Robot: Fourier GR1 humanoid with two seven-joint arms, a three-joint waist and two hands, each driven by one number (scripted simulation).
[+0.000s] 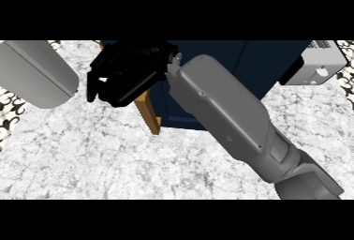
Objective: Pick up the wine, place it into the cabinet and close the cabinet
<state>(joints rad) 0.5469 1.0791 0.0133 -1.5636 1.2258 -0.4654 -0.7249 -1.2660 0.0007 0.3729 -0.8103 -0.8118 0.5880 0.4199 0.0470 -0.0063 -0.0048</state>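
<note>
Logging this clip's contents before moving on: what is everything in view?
counter: one, white-grey marble, across the view.
cabinet: one, dark blue, top centre.
cabinet door: one, wooden edge, swung out at the cabinet's left.
appliance: one, grey and black, top right corner.
wine: none visible.
grey rounded part: one, top left, possibly the left forearm.
right forearm: one, grey, from the lower right.
right hand: one, black, at the door.

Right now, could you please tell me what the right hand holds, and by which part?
It cannot be told: the black right hand is at the dark blue cabinet's wood-edged door; no wine shows.
</note>
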